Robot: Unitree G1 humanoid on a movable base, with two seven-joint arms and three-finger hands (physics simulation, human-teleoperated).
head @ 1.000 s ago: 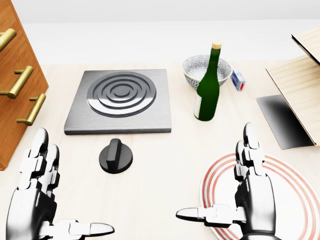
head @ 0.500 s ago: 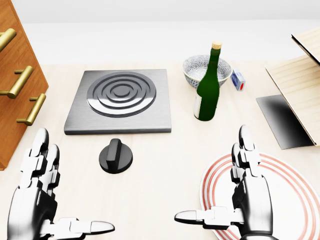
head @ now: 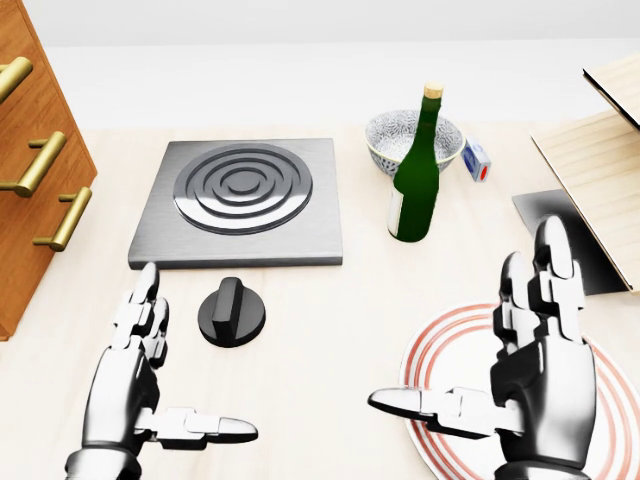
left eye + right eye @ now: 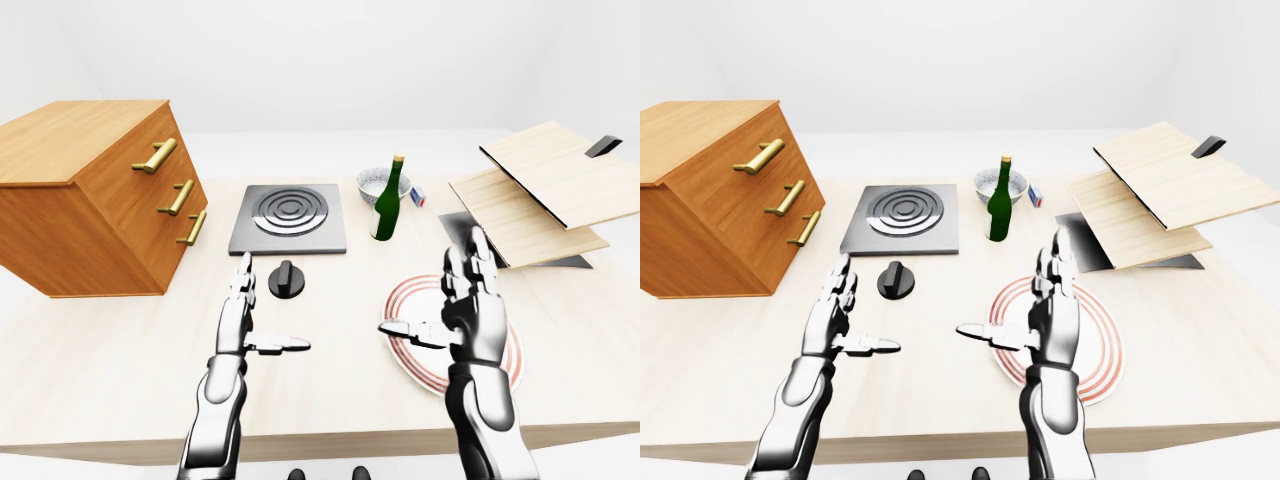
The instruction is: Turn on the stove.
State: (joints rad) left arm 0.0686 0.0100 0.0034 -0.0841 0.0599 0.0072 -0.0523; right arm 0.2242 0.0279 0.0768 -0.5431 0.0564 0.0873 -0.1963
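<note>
both hands open, left hand (image 3: 135,375) near knob (image 3: 232,312)

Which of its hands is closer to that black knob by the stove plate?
The left hand. It hovers open just below-left of the black knob in the head view, not touching. The right hand is farther off to the right, above the striped plate.

Glossy silver segmented left hand (image 3: 135,385), right hand (image 3: 535,375) (chrome-like), dark joints
</note>
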